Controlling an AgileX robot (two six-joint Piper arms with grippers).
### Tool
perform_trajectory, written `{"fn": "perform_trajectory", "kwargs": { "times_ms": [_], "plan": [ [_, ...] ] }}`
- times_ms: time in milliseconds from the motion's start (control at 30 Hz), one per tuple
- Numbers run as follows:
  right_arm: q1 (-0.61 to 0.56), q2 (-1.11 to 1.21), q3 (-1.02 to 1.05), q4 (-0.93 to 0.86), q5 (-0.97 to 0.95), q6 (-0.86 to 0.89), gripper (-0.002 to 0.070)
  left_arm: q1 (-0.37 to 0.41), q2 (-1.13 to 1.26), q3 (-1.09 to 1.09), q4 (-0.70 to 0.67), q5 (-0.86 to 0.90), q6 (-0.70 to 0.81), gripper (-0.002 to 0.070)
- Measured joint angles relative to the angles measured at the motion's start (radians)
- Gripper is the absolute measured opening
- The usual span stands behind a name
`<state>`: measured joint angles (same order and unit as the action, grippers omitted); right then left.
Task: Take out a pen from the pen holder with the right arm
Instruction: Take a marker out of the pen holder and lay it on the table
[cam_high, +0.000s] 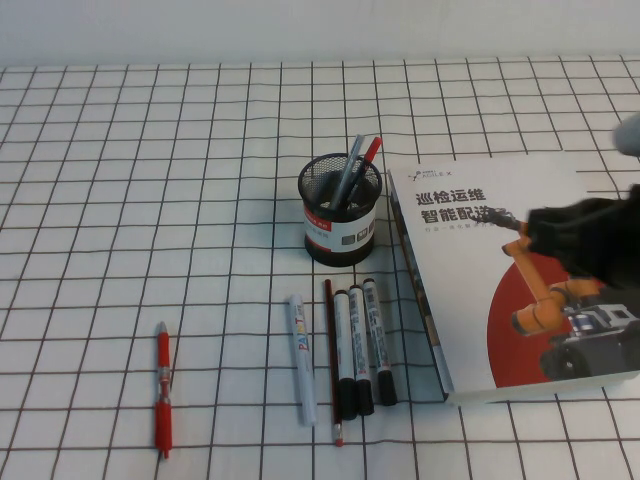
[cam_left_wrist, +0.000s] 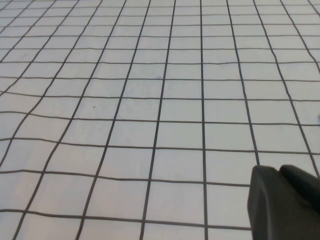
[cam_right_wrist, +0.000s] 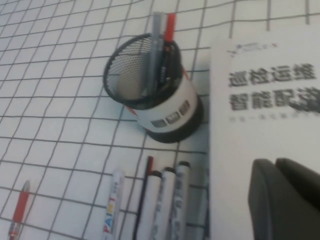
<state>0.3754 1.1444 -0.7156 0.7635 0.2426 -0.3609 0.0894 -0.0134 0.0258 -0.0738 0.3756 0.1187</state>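
A black mesh pen holder (cam_high: 341, 208) (cam_right_wrist: 155, 100) stands upright mid-table, with a grey pen (cam_high: 350, 170) (cam_right_wrist: 156, 45) and a red pen (cam_high: 369, 152) (cam_right_wrist: 170, 26) sticking out of it. My right gripper (cam_high: 532, 226) (cam_right_wrist: 277, 164) hovers over the book to the holder's right, well apart from the holder. Its fingers are shut with nothing between them. My left gripper (cam_left_wrist: 278, 170) does not show in the high view. The left wrist view shows it shut and empty above bare checked cloth.
A large white book (cam_high: 500, 290) (cam_right_wrist: 260, 125) lies right of the holder. In front of the holder lie a white paint marker (cam_high: 302, 358), a thin dark red pen (cam_high: 332, 360) and three black-capped markers (cam_high: 362, 350). A red pen (cam_high: 163, 390) lies front left.
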Motion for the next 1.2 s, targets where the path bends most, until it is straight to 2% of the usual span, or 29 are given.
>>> {"fn": "perform_trajectory", "kwargs": {
  "times_ms": [167,233,300,400,500,567,733,900,1200],
  "plan": [
    [0.163,0.207,-0.119,-0.010,-0.161,-0.004,-0.0012,0.000,0.000,0.000,0.000,0.000,0.000,-0.0003],
    [0.206,0.285,-0.166,-0.018,-0.213,-0.005,0.0011,0.000,0.000,0.000,0.000,0.000,0.000,-0.0003],
    [0.234,0.347,-0.200,-0.028,-0.267,-0.005,0.0061,0.000,0.000,0.000,0.000,0.000,0.000,-0.0003],
    [0.261,0.429,-0.234,-0.060,-0.368,0.012,0.0176,0.000,0.000,0.000,0.000,0.000,0.000,-0.0003],
    [0.282,0.500,-0.238,-0.127,-0.499,0.105,0.0295,0.000,0.000,0.000,0.000,0.000,0.000,-0.0003],
    [0.287,0.540,-0.238,-0.212,-0.588,0.196,0.0338,0.000,0.000,0.000,0.000,0.000,0.000,-0.0003],
    [0.287,0.661,-0.238,-0.410,-0.908,0.420,0.0341,0.000,0.000,0.000,0.000,0.000,0.000,-0.0003],
    [0.287,0.759,-0.239,-0.420,-1.103,0.507,0.0337,0.000,0.000,0.000,0.000,0.000,0.000,-0.0003],
    [0.287,0.831,-0.314,-0.412,-1.131,0.541,0.0337,0.000,0.000,0.000,0.000,0.000,0.000,-0.0003]
  ]
}}
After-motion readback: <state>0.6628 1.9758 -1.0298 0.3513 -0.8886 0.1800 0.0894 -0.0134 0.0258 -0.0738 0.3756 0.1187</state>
